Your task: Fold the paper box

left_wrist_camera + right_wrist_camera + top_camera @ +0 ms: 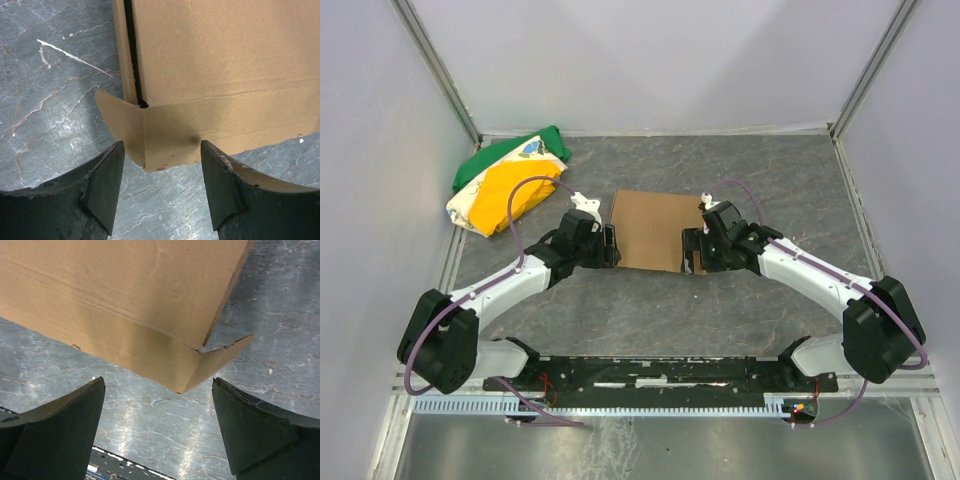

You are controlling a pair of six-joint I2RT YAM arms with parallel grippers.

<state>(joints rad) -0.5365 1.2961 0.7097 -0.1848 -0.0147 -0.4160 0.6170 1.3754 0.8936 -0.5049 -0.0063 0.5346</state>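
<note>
Though creased, compact brown paper box [650, 230]

One compact box of plain brown corrugated cardboard [648, 230] and one bundle of green, yellow and white cloth [505, 190] share a single grey marbled table [720, 320] on my screens. I count two white-and-black robot arms, the left arm [510, 280] and the right arm [810, 272]. Each carries one gripper, so the left gripper [609, 247] and right gripper [691, 250] make two. My left wrist feed shows two dark fingers [102, 185], my right wrist feed two more [65, 430], four altogether. Two purple cables [535, 180] loop along the arms, one apiece.
</note>
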